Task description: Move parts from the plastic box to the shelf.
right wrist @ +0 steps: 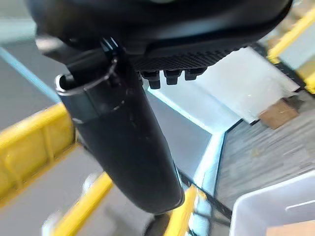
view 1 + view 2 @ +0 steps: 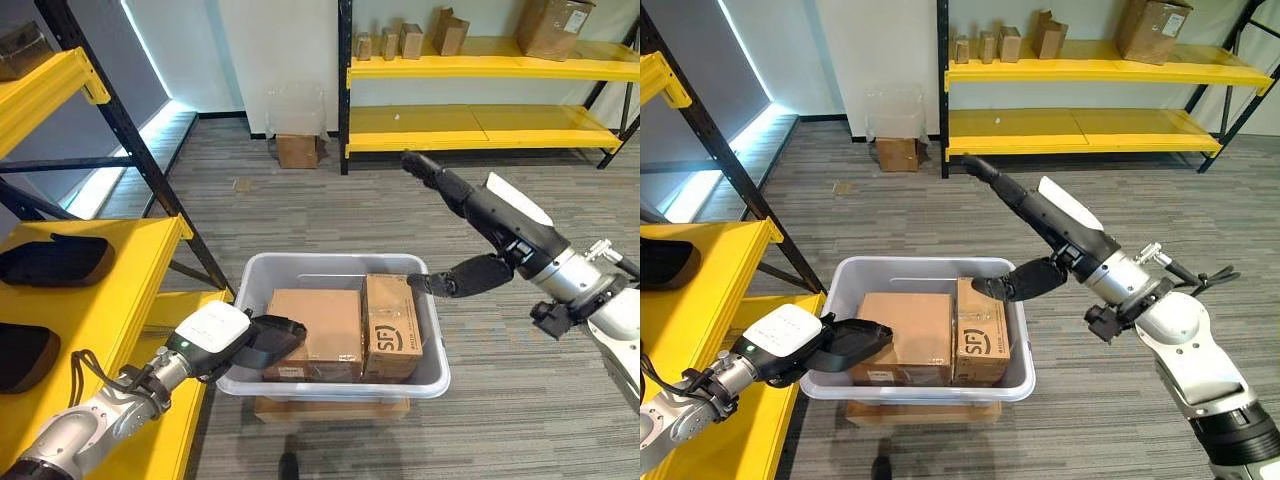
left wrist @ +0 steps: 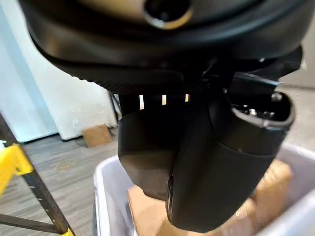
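Note:
A grey plastic box [image 2: 330, 262] stands on the floor in front of me. It holds a wide brown cardboard box [image 2: 318, 325] and, to its right, a narrower carton [image 2: 390, 325] standing on edge. My left hand [image 2: 262, 342] reaches over the box's left rim, closed, with straight fingers lying against the wide box's left side. My right hand [image 2: 500, 225] hovers above the box's right rim, open and holding nothing. Its fingers point away toward the far rack and its thumb [image 2: 465, 277] hangs just past the carton's top. The yellow shelf [image 2: 110, 290] is at my left.
Two dark flat items [image 2: 55, 260] lie on the left shelf. A black upright [image 2: 150, 170] slants between shelf and box. A far yellow rack [image 2: 480, 125] carries several cartons. A small box [image 2: 297, 150] sits by the wall. The plastic box rests on a cardboard base [image 2: 330, 408].

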Available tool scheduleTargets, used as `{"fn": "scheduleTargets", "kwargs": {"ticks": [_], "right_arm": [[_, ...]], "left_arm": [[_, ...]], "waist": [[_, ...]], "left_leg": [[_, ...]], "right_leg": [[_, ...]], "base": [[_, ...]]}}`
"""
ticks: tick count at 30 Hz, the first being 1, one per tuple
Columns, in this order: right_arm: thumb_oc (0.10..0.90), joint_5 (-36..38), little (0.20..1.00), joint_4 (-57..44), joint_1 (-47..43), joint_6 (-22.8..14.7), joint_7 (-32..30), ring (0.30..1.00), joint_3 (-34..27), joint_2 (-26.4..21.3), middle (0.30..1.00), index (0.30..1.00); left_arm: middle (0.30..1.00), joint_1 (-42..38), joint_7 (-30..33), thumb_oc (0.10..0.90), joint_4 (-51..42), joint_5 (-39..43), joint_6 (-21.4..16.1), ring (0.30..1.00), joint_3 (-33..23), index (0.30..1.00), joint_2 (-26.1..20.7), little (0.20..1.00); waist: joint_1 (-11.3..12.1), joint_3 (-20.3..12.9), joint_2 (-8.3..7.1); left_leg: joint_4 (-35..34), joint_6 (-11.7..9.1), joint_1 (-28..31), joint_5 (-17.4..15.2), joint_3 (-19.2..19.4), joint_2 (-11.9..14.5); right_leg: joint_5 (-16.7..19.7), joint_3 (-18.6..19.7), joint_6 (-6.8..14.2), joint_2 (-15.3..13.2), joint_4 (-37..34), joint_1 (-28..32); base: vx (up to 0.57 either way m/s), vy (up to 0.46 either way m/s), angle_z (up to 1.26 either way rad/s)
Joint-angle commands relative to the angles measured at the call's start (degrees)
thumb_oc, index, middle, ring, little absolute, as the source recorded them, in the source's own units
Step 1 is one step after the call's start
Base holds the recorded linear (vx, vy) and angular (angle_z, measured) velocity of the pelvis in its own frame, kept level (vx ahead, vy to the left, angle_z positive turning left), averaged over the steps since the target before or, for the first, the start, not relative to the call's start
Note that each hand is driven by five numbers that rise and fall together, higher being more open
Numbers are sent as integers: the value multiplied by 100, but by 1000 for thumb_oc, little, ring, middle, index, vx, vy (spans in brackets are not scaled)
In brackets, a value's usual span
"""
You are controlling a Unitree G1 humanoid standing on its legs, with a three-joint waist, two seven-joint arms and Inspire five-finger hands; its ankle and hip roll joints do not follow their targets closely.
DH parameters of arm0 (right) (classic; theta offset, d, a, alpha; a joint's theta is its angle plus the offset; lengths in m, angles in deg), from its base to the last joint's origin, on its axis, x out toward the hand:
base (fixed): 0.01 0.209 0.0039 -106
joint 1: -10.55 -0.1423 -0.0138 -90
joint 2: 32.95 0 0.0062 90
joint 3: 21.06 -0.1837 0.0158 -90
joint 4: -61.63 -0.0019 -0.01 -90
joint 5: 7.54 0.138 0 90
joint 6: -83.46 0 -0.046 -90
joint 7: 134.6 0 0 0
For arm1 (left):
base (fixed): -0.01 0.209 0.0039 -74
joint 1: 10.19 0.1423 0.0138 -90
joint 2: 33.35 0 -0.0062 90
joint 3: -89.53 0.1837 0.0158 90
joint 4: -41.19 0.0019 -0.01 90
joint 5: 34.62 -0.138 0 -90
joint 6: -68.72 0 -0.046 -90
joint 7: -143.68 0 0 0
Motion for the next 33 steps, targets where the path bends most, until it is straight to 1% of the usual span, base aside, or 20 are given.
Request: {"fn": "scheduleTargets", "kwargs": {"ticks": [1, 2, 3, 7, 10, 15, 20, 25, 26, 27, 29, 31, 32, 33], "right_arm": [[900, 306, 1000, -86, -599, -421, -286, 1000, -166, -79, 1000, 1000], [900, 223, 1000, 10, -375, -395, -343, 1000, -249, 179, 1000, 1000], [900, 212, 1000, -2, -362, -394, -348, 1000, -249, 185, 1000, 1000], [900, 6, 1000, 196, -119, -367, -505, 1000, -239, 659, 1000, 1000], [900, -64, 1000, 318, -46, -347, -601, 1000, -220, 935, 1000, 1000], [900, -124, 1000, 423, 16, -340, -692, 1000, -122, 1196, 1000, 1000], [900, -226, 1000, 531, 57, -337, -796, 1000, -56, 1309, 1000, 1000], [900, -302, 1000, 692, -183, -333, -921, 1000, 267, 1404, 1000, 1000], [900, -361, 1000, 700, -371, -324, -947, 1000, 438, 1415, 1000, 1000], [900, -348, 1000, 701, -508, -333, -945, 1000, 567, 1431, 1000, 1000], [900, -363, 1000, 693, -757, -338, -979, 1000, 771, 1435, 1000, 1000], [900, -358, 1000, 694, -1032, -363, -1006, 1000, 937, 1434, 1000, 1000], [900, -339, 1000, 762, -1153, -360, -1027, 1000, 1020, 1411, 1000, 1000], [900, -339, 1000, 768, -1165, -363, -1030, 1000, 1025, 1406, 1000, 1000]], "left_arm": [[300, -496, 732, 400, -483, 729, 58, 300, -919, 300, -198, 300], [300, -371, 751, 400, -531, 985, 35, 300, -1127, 300, 94, 300], [300, -340, 733, 400, -559, 997, 37, 300, -1149, 300, 94, 300], [300, -161, 774, 400, -844, 1310, -20, 300, -1475, 300, 556, 300], [300, -39, 803, 400, -1114, 1430, -62, 300, -1686, 300, 793, 300], [300, 186, 892, 400, -1433, 1588, -76, 300, -1996, 300, 1098, 300], [300, 331, 936, 400, -1576, 1612, -73, 300, -2134, 300, 1219, 300], [300, 360, 976, 400, -1662, 1617, -29, 300, -2205, 300, 1221, 300], [300, 410, 1016, 400, -1706, 1601, -20, 300, -2242, 300, 1240, 300], [300, 452, 1071, 400, -1710, 1558, 0, 300, -2272, 300, 1242, 300], [300, 501, 1115, 400, -1832, 1532, 27, 300, -2370, 300, 1227, 300], [300, 529, 1166, 400, -1901, 1518, 35, 300, -2474, 300, 1283, 300], [300, 522, 1203, 400, -1914, 1556, 46, 300, -2519, 300, 1358, 300], [300, 520, 1199, 400, -1919, 1558, 48, 300, -2524, 300, 1365, 300]], "waist": [[8, -547, -281], [19, -544, -262], [17, -548, -263], [39, -526, -207], [85, -504, -159], [159, -422, -71], [253, -299, 52], [378, -57, 248], [444, 82, 340], [493, 184, 397], [599, 418, 494], [716, 620, 569], [756, 691, 578], [750, 676, 583]], "left_leg": [[24, -300, 77, -303, 99, 495], [27, -299, 84, -300, 97, 489], [27, -300, 88, -302, 97, 490], [53, -308, 94, -296, 58, 488], [90, -326, 73, -272, 18, 507], [222, -387, 0, -189, -116, 590], [317, -454, -90, -32, -301, 681], [392, -547, -124, 267, -562, 854], [375, -583, -136, 407, -632, 943], [329, -626, -144, 564, -689, 1016], [219, -670, -223, 806, -811, 1105], [117, -706, -368, 1064, -943, 1133], [5, -749, -534, 1284, -791, 1123], [1, -745, -562, 1301, -797, 1121]], "right_leg": [[-326, -11, 98, -114, 152, 211], [-339, -20, 85, -112, 157, 227], [-341, -20, 85, -112, 157, 231], [-404, -22, 36, -95, 209, 263], [-463, -43, -11, -66, 248, 293], [-672, -113, -159, 55, 467, 328], [-922, -217, -345, 249, 723, 343], [-1225, -375, -593, 510, 1187, 248], [-1328, -420, -677, 625, 1411, 143], [-1351, -466, -721, 693, 1554, 62], [-1371, -506, -784, 788, 1737, -179], [-1365, -588, -820, 822, 1924, -495], [-1338, -712, -845, 772, 1954, -709], [-1329, -717, -845, 771, 1953, -735]], "base": [[1, -43, -9], [1, -26, -8], [-3, -30, -6], [-5, -28, 0], [-22, -53, 1], [-43, -72, 4], [-73, -83, 22], [-120, -118, 25], [-213, -181, 22], [-258, -191, 15], [-262, -138, 12], [-286, -109, 3], [-208, -66, 18], [-116, -35, 48]]}}
